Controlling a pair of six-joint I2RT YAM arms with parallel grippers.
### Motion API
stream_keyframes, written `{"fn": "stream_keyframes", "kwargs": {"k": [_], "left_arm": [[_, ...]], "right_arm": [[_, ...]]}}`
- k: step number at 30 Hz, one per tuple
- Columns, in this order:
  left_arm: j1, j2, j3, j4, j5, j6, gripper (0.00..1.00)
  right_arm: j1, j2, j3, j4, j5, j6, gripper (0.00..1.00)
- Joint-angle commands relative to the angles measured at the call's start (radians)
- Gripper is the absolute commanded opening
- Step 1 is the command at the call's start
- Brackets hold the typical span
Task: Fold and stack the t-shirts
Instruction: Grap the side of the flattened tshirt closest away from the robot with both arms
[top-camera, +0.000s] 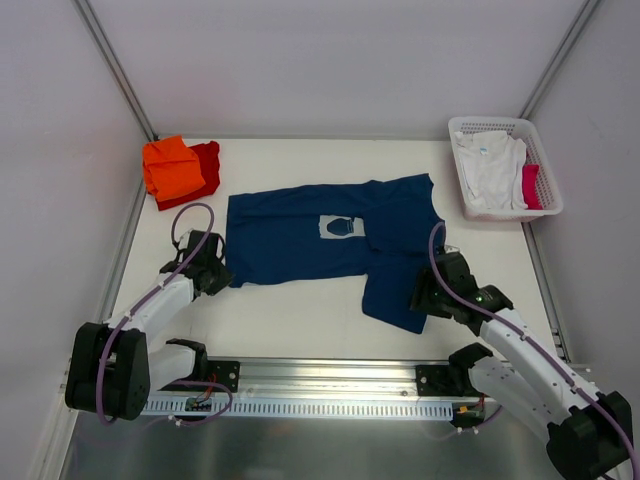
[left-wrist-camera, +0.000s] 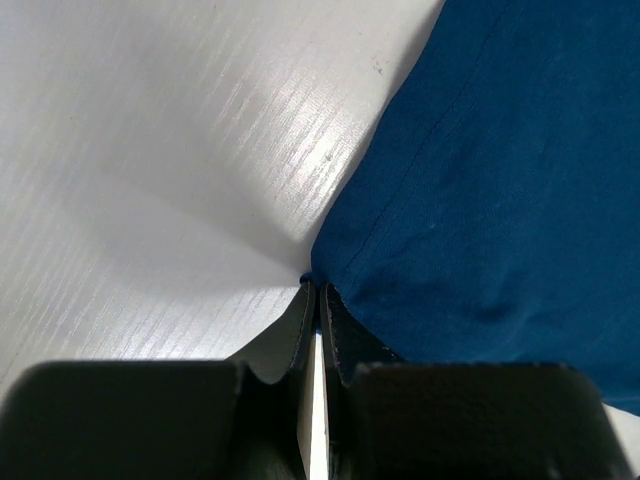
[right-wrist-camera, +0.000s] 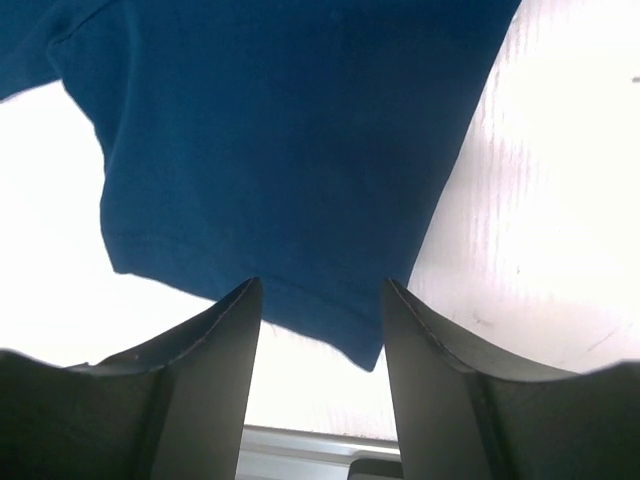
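The blue shirt (top-camera: 300, 235) lies flat in the middle of the table (top-camera: 300, 320) with its picture facing up. The left tool (top-camera: 213, 268) is pressed together on the shirt's near left corner — it is pinching the cloth there. The right tool (top-camera: 428, 297) is half open at the hem of the near sleeve and grips nothing. A folded orange shirt (top-camera: 168, 165) sits on a red shirt (top-camera: 210, 158) in the far left corner — a white shirt (top-camera: 490, 170) is in the basket (top-camera: 490, 121) at the far right.

The spread t-shirt (top-camera: 300, 235) lies centred on the surface (top-camera: 300, 310). Two folded t-shirts (top-camera: 180, 170) sit one upon the other at ten o'clock from it; the basket (top-camera: 490, 122), holding more t-shirts (top-camera: 490, 165), stands at two o'clock.
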Motion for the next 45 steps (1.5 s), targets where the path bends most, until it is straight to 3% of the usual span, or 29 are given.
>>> {"fn": "stream_keyframes", "kwargs": {"k": [1, 22, 45], "left_arm": [[-0.010, 0.006, 0.029, 0.007, -0.036, -0.012, 0.00], [-0.011, 0.015, 0.037, 0.007, -0.036, -0.010, 0.00], [-0.011, 0.000, 0.029, 0.009, -0.034, -0.006, 0.00]], "right_arm": [[0.035, -0.054, -0.017, -0.077, 0.025, 0.081, 0.53], [0.106, -0.274, -0.083, -0.298, -0.029, 0.253, 0.46], [0.121, -0.104, -0.130, -0.074, -0.009, 0.233, 0.45]]}}
